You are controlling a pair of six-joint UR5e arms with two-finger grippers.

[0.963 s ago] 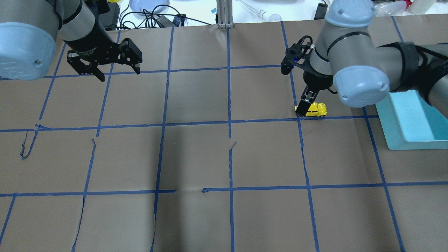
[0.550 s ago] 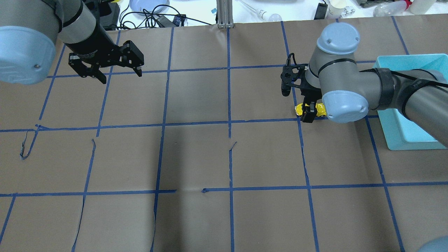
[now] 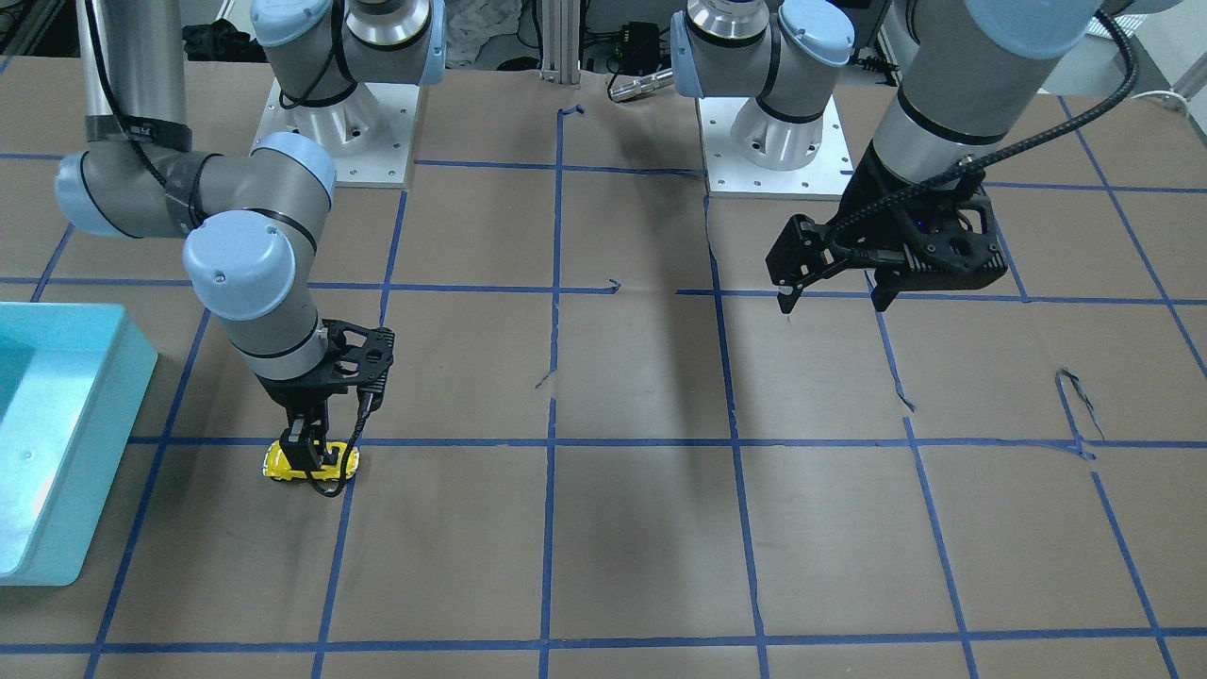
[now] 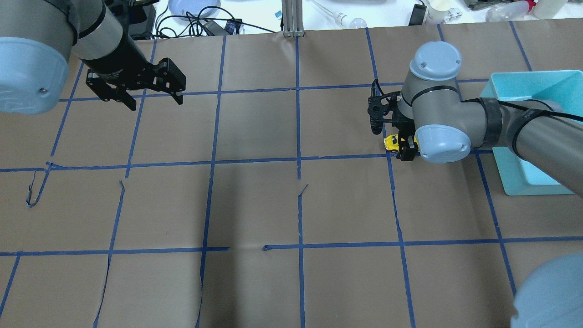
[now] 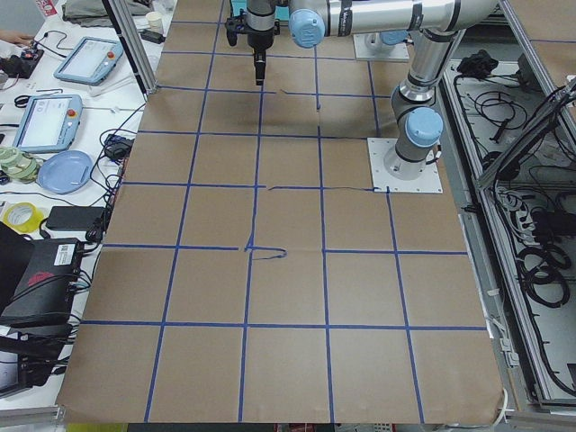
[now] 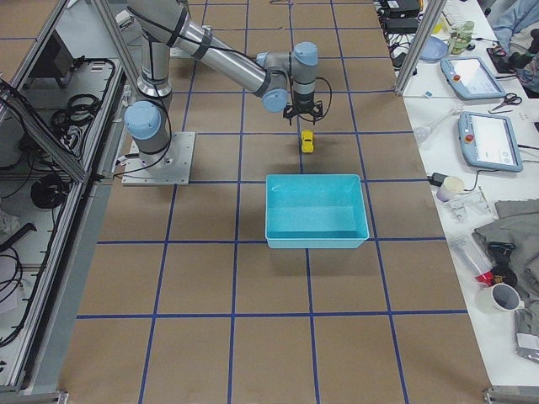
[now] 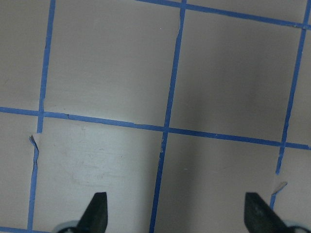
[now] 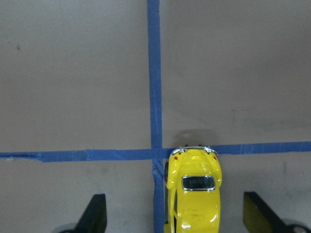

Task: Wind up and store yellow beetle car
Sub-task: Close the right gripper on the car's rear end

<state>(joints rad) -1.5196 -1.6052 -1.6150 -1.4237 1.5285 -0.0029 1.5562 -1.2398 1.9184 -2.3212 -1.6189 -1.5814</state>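
Observation:
The yellow beetle car (image 8: 194,199) stands on its wheels on the brown paper beside a blue tape crossing; it also shows in the front view (image 3: 283,465), the overhead view (image 4: 391,142) and the right side view (image 6: 307,141). My right gripper (image 8: 174,195) is open and points straight down over the car, one finger on each side, with a gap between each finger and the car body; it also shows from the front (image 3: 311,457) and overhead (image 4: 405,150). My left gripper (image 4: 156,104) is open and empty, held above the paper far from the car (image 7: 175,194).
A teal bin (image 4: 524,180) stands on the table to the right of the car, also seen from the front (image 3: 57,528) and the right side (image 6: 316,237). Blue tape lines grid the brown paper (image 4: 300,205). Cables and clutter lie beyond the far edge.
My right arm has swung and lowered, bringing its open gripper from the car's end to straddle the car. The car has stayed in place. My left gripper has barely moved.

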